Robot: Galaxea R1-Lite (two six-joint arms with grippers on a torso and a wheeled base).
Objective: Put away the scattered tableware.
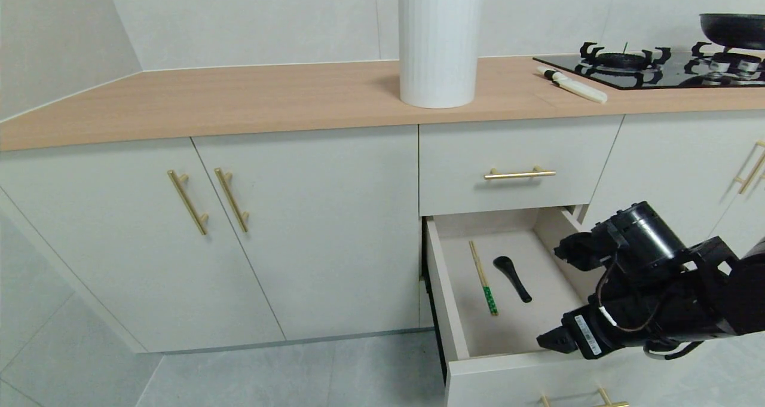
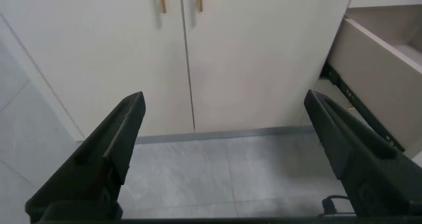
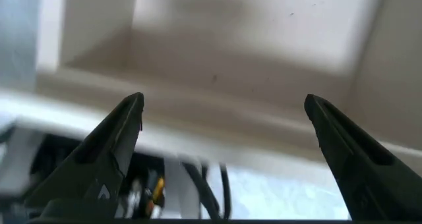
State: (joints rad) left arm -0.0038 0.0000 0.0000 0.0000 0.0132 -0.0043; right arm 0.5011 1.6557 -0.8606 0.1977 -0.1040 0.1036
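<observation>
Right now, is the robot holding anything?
Nothing. The left end effector and right end effector are open and empty; chopsticks and spoon lie in the drawer.

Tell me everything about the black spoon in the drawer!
The black spoon is small and all one dark colour, smooth and a little shiny, maybe plastic. It has a rounded bowl and a short, thick handle. It lies flat on the pale floor of the open drawer, bowl toward the back, handle slanting toward the front. The chopsticks lie beside it without touching. Nothing is holding it.
</observation>
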